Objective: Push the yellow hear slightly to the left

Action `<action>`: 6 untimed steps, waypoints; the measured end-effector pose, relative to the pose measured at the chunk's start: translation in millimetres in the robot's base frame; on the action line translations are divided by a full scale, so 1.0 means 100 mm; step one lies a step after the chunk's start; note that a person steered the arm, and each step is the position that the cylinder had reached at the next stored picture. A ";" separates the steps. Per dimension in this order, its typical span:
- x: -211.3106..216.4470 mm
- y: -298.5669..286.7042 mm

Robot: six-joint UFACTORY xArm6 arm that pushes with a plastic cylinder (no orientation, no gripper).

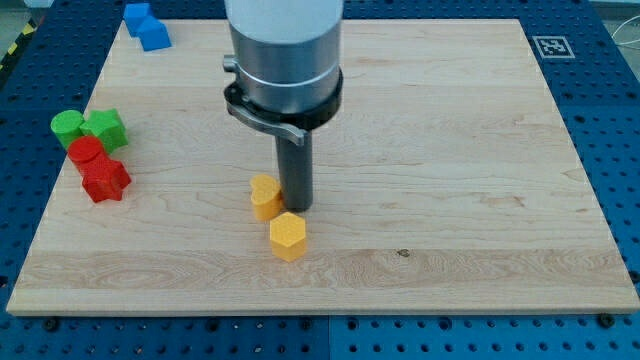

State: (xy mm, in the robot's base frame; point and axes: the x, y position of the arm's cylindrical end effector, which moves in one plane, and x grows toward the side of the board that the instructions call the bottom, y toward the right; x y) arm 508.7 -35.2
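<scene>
The yellow heart block (265,197) lies on the wooden board (450,180) a little left of centre. My tip (298,207) rests on the board right against the heart's right side. A yellow hexagon block (288,236) sits just below the tip and the heart, close to both. The rod and the arm's grey cylinder rise above the tip and hide the board behind them.
At the view's left edge stand a green cylinder (67,126), a green block (105,128), a red cylinder (86,152) and a red block (105,180). Blue blocks (147,25) lie at the top left. A marker tag (552,46) is at the top right corner.
</scene>
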 end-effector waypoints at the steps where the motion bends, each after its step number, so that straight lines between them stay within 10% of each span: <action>1: -0.12 -0.15; 6: 0.09 -0.31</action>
